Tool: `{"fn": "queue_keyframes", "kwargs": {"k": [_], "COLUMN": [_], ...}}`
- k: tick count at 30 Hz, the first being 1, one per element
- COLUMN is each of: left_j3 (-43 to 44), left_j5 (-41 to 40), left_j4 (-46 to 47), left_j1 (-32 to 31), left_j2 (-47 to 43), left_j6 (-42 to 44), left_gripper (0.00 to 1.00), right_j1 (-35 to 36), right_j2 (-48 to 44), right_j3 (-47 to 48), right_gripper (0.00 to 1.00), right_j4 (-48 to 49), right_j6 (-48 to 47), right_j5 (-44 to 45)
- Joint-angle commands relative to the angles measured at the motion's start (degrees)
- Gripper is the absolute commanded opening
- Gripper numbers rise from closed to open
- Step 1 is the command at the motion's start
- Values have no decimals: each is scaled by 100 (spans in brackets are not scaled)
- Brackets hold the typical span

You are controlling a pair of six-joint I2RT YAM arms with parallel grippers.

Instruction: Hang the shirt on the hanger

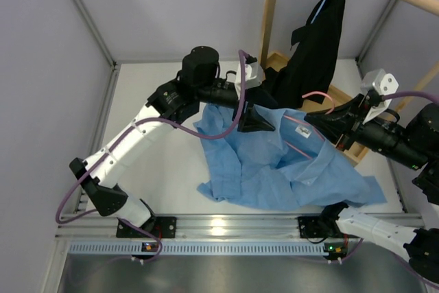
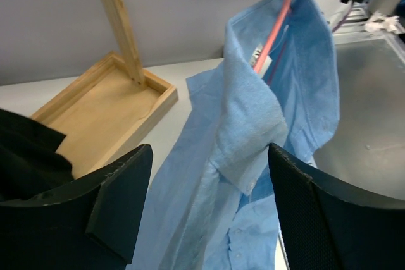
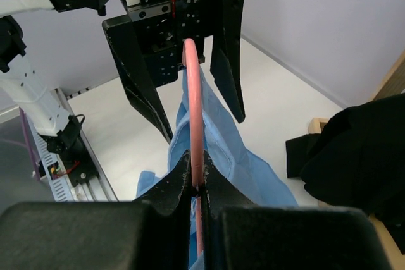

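White table, grey walls. Shirt hangs toward the near edge, collar end lifted on the hanger. Thin fabric could slide off the wire if the left gripper tugs unevenly. It reaches across, jaws wide around the shoulder fold; right gripper, extended leftward, pinches the hanger.

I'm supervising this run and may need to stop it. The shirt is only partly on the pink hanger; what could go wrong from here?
1. The left gripper is open astride both the hanger and the shirt; closing might clamp wire along with cloth.
2. Most of the shirt hangs down, so its weight may drag it off.
3. The right gripper pinches thin wire, which could twist.
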Motion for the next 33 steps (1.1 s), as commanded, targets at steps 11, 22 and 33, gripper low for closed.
{"fn": "queue_keyframes", "kwargs": {"k": [11, 22, 33], "left_j3": [117, -261, -340], "left_j5": [1237, 606, 357], "left_j4": [117, 108, -410], "left_j1": [-28, -20, -20], "left_j2": [184, -115, -397], "left_j6": [85, 401, 1192], "left_gripper": [12, 95, 98], "right_j1": [-64, -64, -64], "right_j2": [-37, -125, -301], "right_j3": [-73, -284, -565], "right_gripper": [0, 0, 0], "right_j4": [148, 148, 139], "right_j6": [-201, -263, -394], "right_j5": [-308, -211, -281]}}
